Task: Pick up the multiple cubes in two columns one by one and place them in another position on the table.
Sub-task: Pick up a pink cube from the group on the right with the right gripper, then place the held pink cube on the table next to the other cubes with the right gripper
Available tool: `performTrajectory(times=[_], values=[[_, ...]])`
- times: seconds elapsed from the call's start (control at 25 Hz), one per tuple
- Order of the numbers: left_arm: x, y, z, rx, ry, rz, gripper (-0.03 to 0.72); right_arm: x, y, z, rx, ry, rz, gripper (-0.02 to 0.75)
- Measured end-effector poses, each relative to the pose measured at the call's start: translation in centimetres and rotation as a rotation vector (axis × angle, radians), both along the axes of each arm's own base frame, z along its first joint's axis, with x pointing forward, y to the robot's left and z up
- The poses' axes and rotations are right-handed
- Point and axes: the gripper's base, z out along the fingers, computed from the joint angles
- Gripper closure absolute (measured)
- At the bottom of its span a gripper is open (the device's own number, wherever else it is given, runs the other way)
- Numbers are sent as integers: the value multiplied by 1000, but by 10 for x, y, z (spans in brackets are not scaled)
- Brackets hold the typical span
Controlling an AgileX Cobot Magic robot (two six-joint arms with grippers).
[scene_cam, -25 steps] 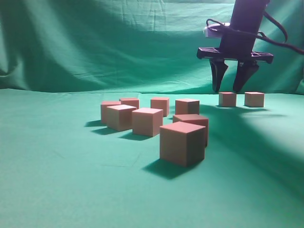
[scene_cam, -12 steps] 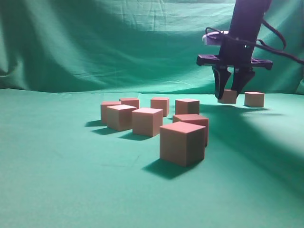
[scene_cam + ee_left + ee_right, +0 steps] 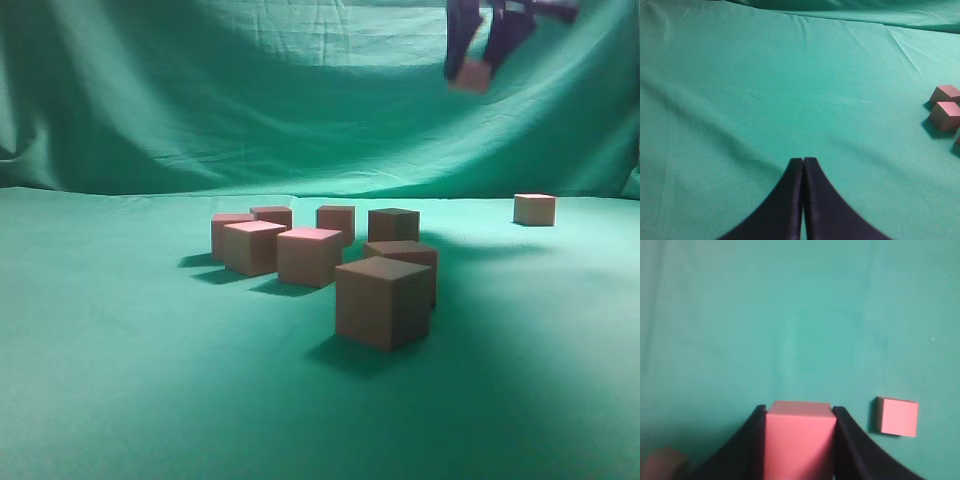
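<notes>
Right fingers (image 3: pixel 799 412): I am clamping one cube (image 3: pixel 799 440) between them, partly spread, high above the bench (image 3: pixel 120 380).
Left fingers (image 3: pixel 803 162): I am pressing them together, holding nothing.
Cubes: eight are clustering at mid-bench (image 3: pixel 330 255); one lone cube (image 3: pixel 535 209) is sitting at 2 o'clock of them.

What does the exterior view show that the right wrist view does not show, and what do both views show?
Only the exterior view shows the group of eight cubes near the middle of the table and the backdrop.

Only the right wrist view shows, from close, that the fingers press both sides of the held cube.

Both show the right gripper carrying that cube above the table, and the single cube left on the cloth.
</notes>
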Motion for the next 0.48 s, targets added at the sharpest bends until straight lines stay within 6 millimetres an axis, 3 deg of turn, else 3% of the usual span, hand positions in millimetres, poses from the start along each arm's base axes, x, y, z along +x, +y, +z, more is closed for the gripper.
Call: performTrajectory(times=[0.16,0.24,0.36,0.48], values=[[0,0,0,0,0,0,688,-43,8,58,106,-57,76,458],[0,0,0,0,0,0,688,-72,14,75,98,-67,132,458],[0,0,0,0,0,0,688,-121,28,77,46,-37,259,458],[0,0,0,0,0,0,688,-168,47,53,-9,54,421,458]])
